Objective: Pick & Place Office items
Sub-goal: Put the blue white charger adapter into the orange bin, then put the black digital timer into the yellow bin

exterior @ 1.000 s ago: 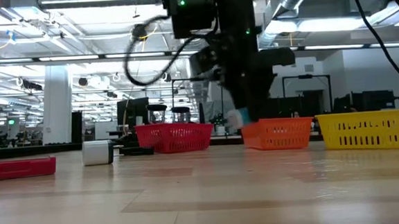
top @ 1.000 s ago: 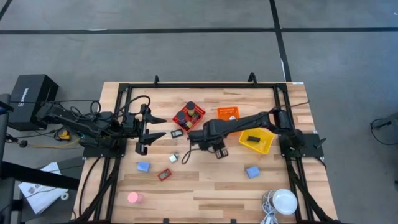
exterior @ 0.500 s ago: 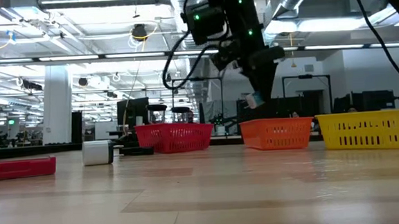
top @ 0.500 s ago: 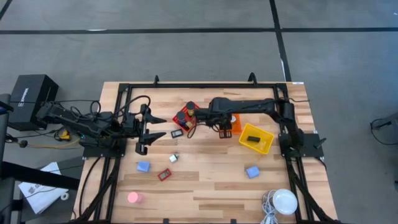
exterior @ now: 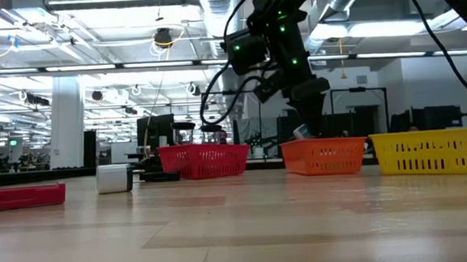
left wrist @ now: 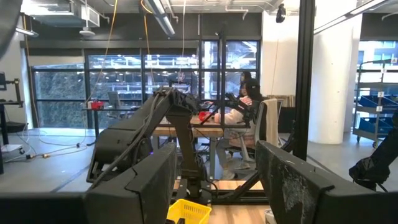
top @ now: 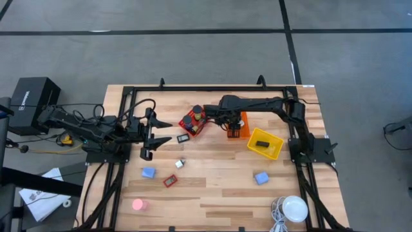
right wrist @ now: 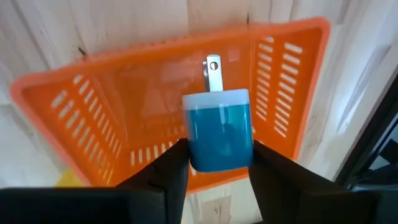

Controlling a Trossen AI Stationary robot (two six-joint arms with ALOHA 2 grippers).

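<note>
Even, bright overhead light falls on the bench [top: 212,187], and shadows beside the orange basket [top: 237,122] are short and soft. At table height, ceiling strip lights [exterior: 116,2] glare above that basket, and the near planks are blurred. Close over the basket, the blue block [right wrist: 219,129] looks soft-edged, and the slats curve near the frame edges.

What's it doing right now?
Right pincer holds blue block over orange mesh basket. Left pincer open, idle at table's left. Nothing blocking.
</note>
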